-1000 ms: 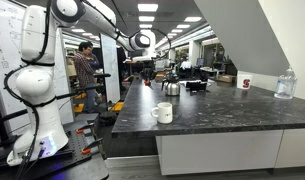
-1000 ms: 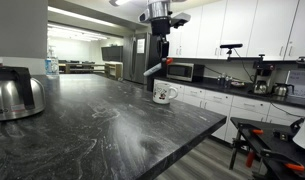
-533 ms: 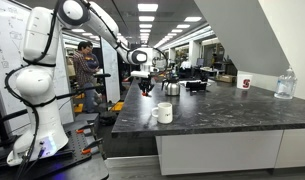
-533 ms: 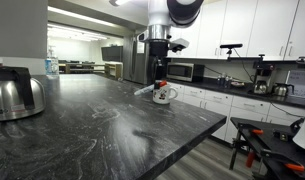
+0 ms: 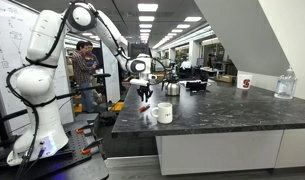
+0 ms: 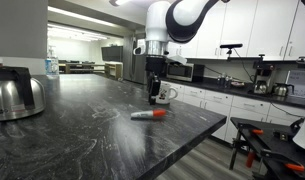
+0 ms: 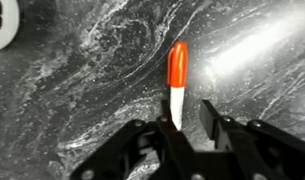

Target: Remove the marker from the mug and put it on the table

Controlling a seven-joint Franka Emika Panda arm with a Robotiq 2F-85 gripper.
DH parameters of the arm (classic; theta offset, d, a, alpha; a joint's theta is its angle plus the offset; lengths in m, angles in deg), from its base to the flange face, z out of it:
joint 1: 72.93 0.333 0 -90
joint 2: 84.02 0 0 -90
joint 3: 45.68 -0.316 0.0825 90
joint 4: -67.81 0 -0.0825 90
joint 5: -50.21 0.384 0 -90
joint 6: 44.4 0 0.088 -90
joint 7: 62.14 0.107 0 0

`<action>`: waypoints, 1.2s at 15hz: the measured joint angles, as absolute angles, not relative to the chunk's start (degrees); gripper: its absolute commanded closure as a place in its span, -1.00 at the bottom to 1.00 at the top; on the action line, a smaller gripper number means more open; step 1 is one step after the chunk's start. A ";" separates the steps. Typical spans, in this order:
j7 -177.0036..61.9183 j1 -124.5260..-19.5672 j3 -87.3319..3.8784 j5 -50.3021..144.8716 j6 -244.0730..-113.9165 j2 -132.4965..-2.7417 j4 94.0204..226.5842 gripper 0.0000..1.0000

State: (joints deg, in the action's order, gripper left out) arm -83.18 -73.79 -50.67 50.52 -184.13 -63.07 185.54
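Observation:
The red marker [image 6: 148, 115] lies flat on the dark speckled table [image 6: 82, 130], near its front edge. In the wrist view the marker [image 7: 177, 72] has a red cap and a white end that runs under my left finger. My gripper [image 6: 155, 98] hangs just above it, open, with nothing held; it also shows in the wrist view [image 7: 190, 125] and in an exterior view [image 5: 144, 97]. The white mug [image 5: 164, 113] stands upright beside the gripper. It is partly hidden behind the gripper in an exterior view [image 6: 167, 94] and sits at the top left of the wrist view [image 7: 0, 22].
A metal kettle [image 6: 14, 93] stands at the far end of the table and also shows in an exterior view [image 5: 170, 87]. A white cup with a red mark [image 5: 244, 83] and a clear jug [image 5: 284, 85] stand further along. The table edge [image 6: 192, 140] is close to the marker.
My gripper came down from above the mug to the table beside it. The marker, held tilted half a second ago, now lies flat on the table and is let go.

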 measured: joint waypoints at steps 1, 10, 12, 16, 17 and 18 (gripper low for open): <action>-83.18 -73.76 -50.68 50.47 -184.99 -63.05 185.97 -0.55; -73.98 -71.50 -50.83 48.56 -176.10 -70.03 186.95 -1.00; -70.95 -70.50 -50.85 47.59 -172.29 -72.80 187.16 -1.00; -66.87 -68.64 -50.91 45.33 -167.70 -76.29 187.36 -1.00; -66.25 -68.35 -50.95 45.28 -166.71 -76.88 187.36 -1.00; -66.05 -68.15 -50.96 45.27 -165.86 -77.40 187.36 -1.00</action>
State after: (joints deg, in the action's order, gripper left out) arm -66.05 -68.15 -50.96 45.27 -165.86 -77.40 187.36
